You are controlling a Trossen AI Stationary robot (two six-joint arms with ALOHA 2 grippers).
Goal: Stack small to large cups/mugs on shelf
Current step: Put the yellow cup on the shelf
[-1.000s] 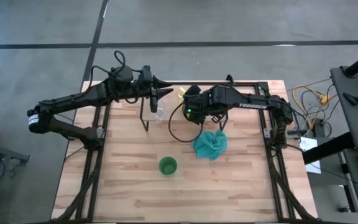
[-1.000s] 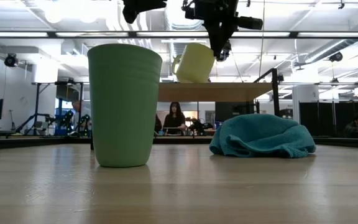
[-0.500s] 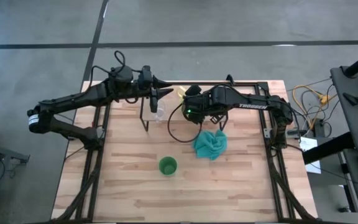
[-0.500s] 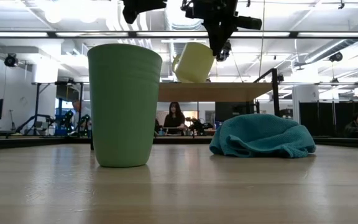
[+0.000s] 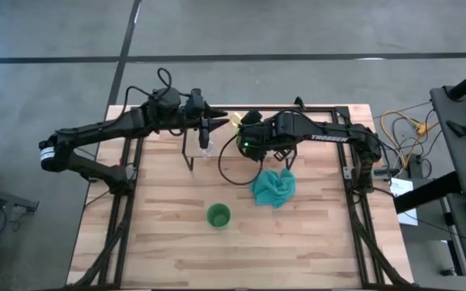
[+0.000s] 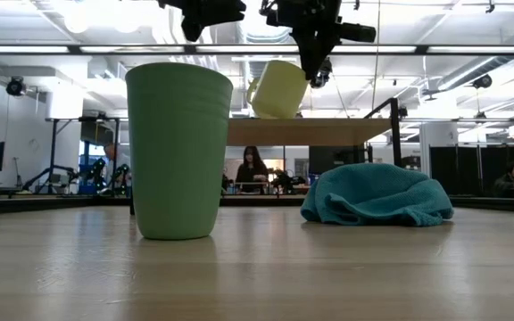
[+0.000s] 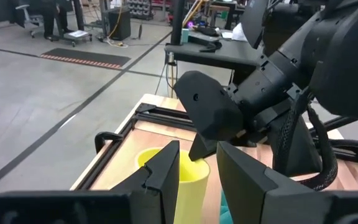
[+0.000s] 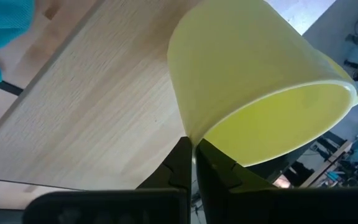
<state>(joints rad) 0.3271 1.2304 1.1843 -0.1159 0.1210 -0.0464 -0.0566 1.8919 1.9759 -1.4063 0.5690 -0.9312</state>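
Observation:
The yellow mug (image 6: 279, 89) hangs tilted just over the light-wood shelf (image 6: 303, 132), its handle toward the green cup's side in the low view. My right gripper (image 6: 315, 69) is shut on it. My left gripper (image 7: 194, 171) is open and level beside the mug (image 5: 235, 121), which shows beyond the gap between its fingers without touching them. The clear glass cup (image 5: 207, 148) shows faintly below my left gripper (image 5: 214, 123). The green cup (image 5: 218, 215) stands upright on the tabletop nearer the front. My right gripper pinches the yellow mug's rim (image 8: 190, 138) between its two fingers, one on the outer wall and one inside the mouth. The fingers slant down from above. The mug is tilted below them, its base close to the shelf plank; whether it touches the plank I cannot tell.
A crumpled teal cloth (image 5: 273, 186) lies on the tabletop right of the green cup (image 6: 178, 150). The shelf's black legs (image 5: 189, 153) stand near the glass cup. People and equipment show in the room behind the table.
My left gripper has edged toward the yellow mug, still open. My right gripper has kept the mug where it was.

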